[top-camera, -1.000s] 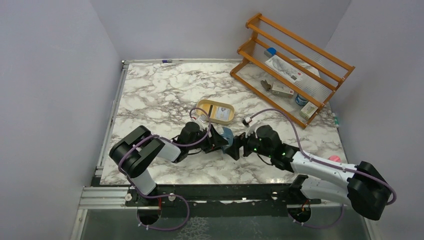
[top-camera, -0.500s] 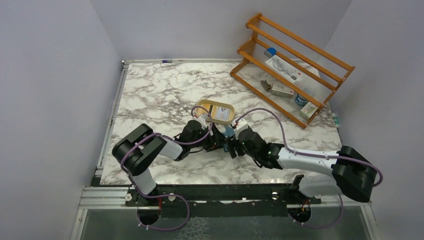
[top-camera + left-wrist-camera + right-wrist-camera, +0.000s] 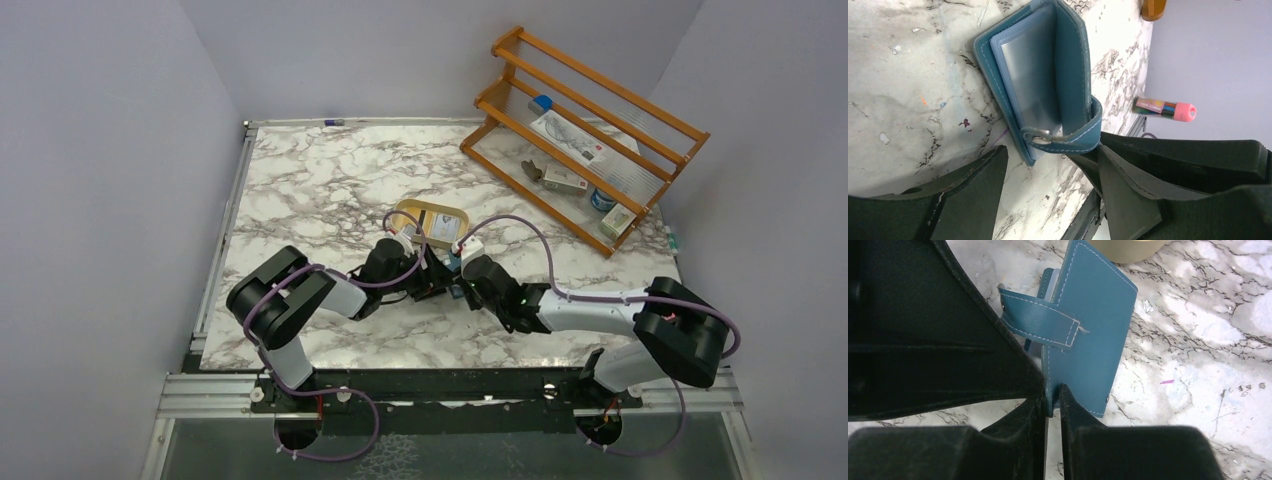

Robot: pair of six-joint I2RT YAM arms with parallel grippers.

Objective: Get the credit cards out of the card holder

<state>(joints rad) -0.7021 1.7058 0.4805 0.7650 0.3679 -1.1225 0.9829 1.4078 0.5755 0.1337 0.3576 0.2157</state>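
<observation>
Two grippers meet mid-frame in the overhead view on the marble table (image 3: 300,190), just below the tan oval dish (image 3: 401,214), which holds a pale card (image 3: 441,228). The right gripper (image 3: 1052,390) is pinched tight on the cover edge of the teal card holder (image 3: 1093,325), propping it half open. The left gripper (image 3: 1050,155) has its jaws wide, with the holder's snap end between them. Whether the clear sleeves (image 3: 1033,75) hold cards, I cannot tell.

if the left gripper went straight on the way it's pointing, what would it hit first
Most likely the card holder: its near end, with the snap strap, lies just ahead of the open left gripper. How far is hard to judge from the wrist view.
</observation>
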